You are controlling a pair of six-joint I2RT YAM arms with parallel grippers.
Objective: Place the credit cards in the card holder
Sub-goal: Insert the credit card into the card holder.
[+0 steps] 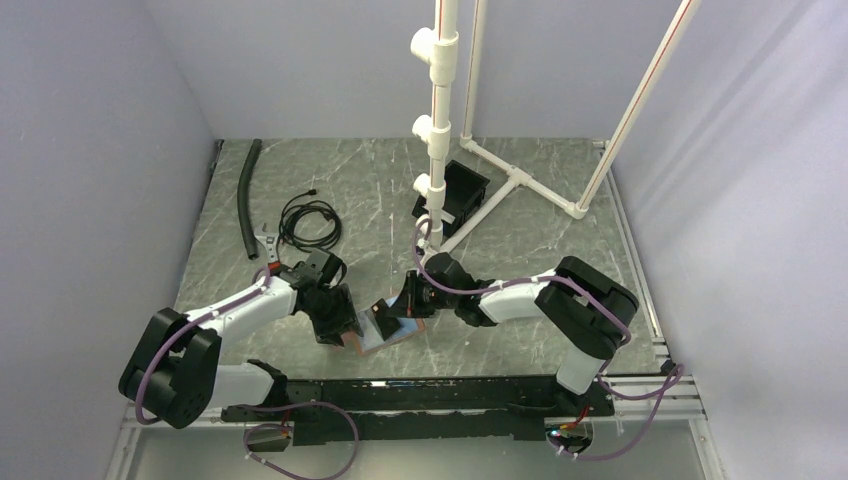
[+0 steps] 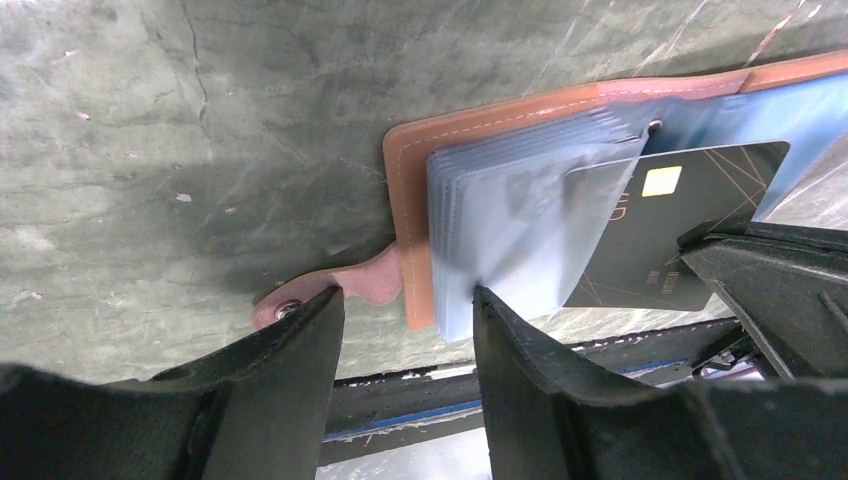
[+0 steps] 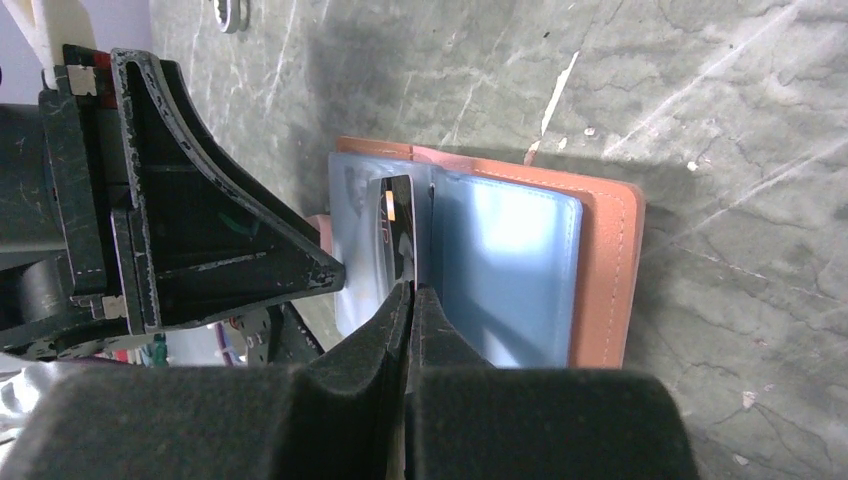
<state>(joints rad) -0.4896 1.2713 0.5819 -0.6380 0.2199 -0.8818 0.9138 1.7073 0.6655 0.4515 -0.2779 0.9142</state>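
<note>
The tan-brown card holder [image 1: 385, 328] lies open on the table between both grippers. In the left wrist view its leather rim [image 2: 410, 200], snap tab [image 2: 355, 283] and stack of glossy bluish sleeves [image 2: 520, 220] show. My left gripper [image 2: 403, 298] is open; its right fingertip [image 2: 487, 300] rests on the sleeves' corner, its left one by the tab. My right gripper [image 3: 411, 290] is shut on a dark credit card [image 3: 400, 225] with a gold chip [image 2: 661, 181], held edge-on, its far end in among the sleeves [image 3: 500, 270]. I cannot make out a light blue card.
A black open-topped box [image 1: 462, 190] stands at the back by a white PVC pipe frame [image 1: 440, 120]. A coiled black cable [image 1: 310, 222] and a black hose [image 1: 247, 195] lie at the back left. A black rail [image 1: 420, 395] runs along the near edge.
</note>
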